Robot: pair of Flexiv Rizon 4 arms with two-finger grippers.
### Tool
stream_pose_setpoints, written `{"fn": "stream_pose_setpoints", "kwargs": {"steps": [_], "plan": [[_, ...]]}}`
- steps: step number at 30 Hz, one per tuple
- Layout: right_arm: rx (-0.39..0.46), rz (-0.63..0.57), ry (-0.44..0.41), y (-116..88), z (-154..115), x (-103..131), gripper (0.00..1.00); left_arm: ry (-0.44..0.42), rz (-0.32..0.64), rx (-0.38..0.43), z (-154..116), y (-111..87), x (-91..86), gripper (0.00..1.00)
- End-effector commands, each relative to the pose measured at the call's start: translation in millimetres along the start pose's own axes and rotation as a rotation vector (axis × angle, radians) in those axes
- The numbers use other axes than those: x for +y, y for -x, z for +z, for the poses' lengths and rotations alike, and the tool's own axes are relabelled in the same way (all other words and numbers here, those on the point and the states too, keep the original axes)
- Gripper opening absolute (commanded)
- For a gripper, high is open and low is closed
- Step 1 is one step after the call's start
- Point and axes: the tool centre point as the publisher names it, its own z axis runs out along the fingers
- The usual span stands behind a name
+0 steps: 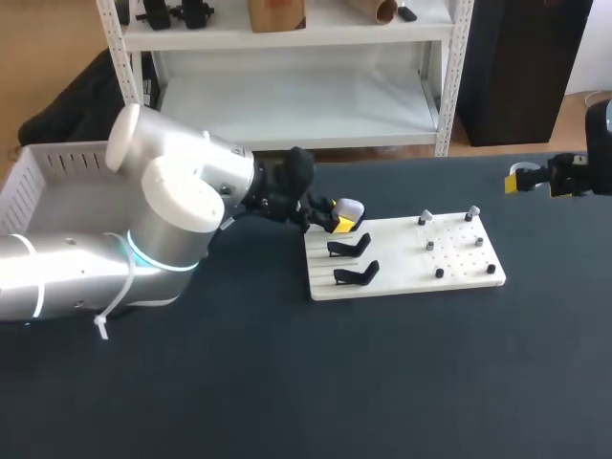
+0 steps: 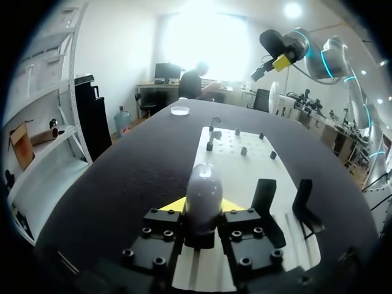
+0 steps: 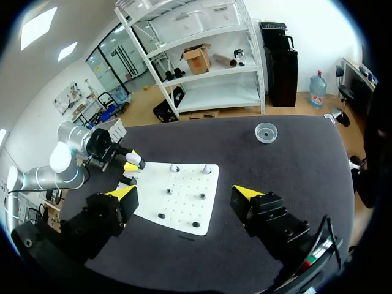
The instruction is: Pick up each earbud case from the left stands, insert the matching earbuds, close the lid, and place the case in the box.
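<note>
A pale, rounded earbud case stands upright on the far-left stand of the white board. My left gripper is at that case. In the left wrist view its yellow tips press both sides of the case. Two bare black stands sit just in front of it. Small earbuds and dark pegs stand on the board's right half. My right gripper hovers open, high at the table's far right, with nothing between its fingers.
A white perforated box sits at the table's back left, partly hidden by my left arm. A small clear dish lies on the dark tabletop beyond the board's right end.
</note>
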Motion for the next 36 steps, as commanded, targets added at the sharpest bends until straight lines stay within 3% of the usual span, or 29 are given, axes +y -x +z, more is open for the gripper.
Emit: {"fn": "stream_pose_setpoints", "kwargs": {"steps": [1,16,27,36], "plan": [[0.0,-0.001,0.002,0,0,0,1.0,-0.006,0.005,-0.004,-1,-0.2,0.1,0.0],[0.0,-0.001,0.002,0,0,0,1.0,-0.035,0.081,-0.02,-44,42.7,-12.7,0.0],[0.077,-0.082,0.12,-12,64,80,1.0,-0.009,0.16,0.019,-36,86.0,-24.3,0.0],[0.116,-0.12,0.178,-12,88,111,1.0,-0.029,0.202,0.008,-24,105.3,-34.7,0.0]]}}
